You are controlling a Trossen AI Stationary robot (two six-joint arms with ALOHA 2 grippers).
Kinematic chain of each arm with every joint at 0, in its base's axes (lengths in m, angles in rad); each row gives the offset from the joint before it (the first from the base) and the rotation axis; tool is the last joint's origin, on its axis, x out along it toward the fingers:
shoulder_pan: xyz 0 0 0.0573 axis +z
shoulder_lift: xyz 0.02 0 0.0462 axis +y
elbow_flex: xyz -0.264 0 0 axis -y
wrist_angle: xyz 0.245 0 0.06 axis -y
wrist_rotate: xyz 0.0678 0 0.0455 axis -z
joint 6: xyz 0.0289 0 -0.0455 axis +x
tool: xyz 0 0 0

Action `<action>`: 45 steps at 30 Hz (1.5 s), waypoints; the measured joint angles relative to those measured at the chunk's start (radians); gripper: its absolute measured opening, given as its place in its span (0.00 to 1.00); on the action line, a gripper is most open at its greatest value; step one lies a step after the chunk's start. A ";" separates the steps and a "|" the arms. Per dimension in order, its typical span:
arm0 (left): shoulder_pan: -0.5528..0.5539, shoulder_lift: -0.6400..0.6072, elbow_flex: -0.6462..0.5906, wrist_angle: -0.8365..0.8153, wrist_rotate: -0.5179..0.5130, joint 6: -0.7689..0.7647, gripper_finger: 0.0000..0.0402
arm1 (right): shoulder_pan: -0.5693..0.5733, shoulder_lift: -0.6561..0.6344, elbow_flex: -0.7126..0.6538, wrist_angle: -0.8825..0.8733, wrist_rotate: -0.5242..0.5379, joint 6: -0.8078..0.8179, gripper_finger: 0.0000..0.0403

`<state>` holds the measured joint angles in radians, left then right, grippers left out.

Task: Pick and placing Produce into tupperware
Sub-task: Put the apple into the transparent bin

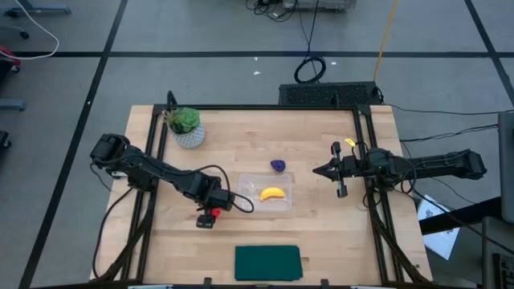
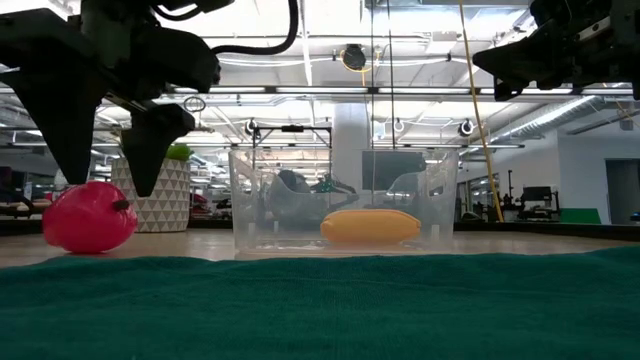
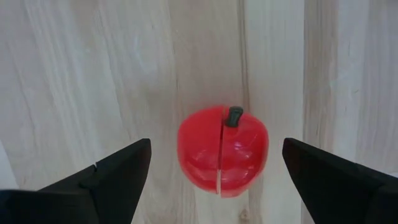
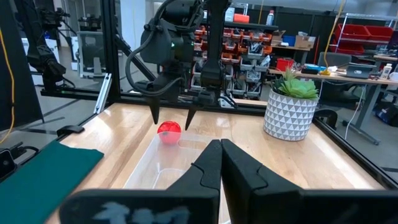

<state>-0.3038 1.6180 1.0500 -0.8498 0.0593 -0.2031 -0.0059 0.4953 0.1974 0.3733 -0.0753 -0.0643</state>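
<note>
The left gripper is spread wide, pointing straight down over the round red toy fruit, one finger on either side of it. In the left wrist view the two dark fingers frame the fruit with clear gaps on both sides, so nothing is pinched, and the fruit sits on the pale wooden table with its little dark stem up. From table height the fingertips reach down around the top of the fruit, though I can't tell whether they touch it.

Just beside that, toward the table's middle, is the clear rectangular plastic container with rounded corners. The curved yellow toy banana is lying inside it on the bottom. The red fruit is outside the container, near its corner on the left arm's side. The dark purple lumpy piece is also outside, on the wood just beyond the container's far edge.

The right gripper is over on the right side of the table, raised off the surface, fingers pressed together with nothing between them, pointing toward the container.

Further out, there's a green leafy plant in a white patterned pot near the far left corner, and a flat dark green rectangular mat at the near edge of the table.
</note>
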 joint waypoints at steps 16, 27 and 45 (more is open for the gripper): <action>0.000 0.000 -0.126 0.131 0.017 -0.029 0.92 | 0.000 0.000 0.000 0.003 0.000 0.000 0.00; 0.001 0.000 -0.142 0.173 0.011 0.007 0.92 | 0.000 0.000 0.000 0.003 0.000 0.000 0.00; 0.001 -0.001 -0.139 0.159 0.012 0.011 0.63 | 0.000 0.000 0.000 0.003 0.000 0.000 0.00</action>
<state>-0.3027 1.6169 0.9108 -0.6904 0.0713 -0.1922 -0.0059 0.4953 0.1974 0.3767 -0.0753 -0.0643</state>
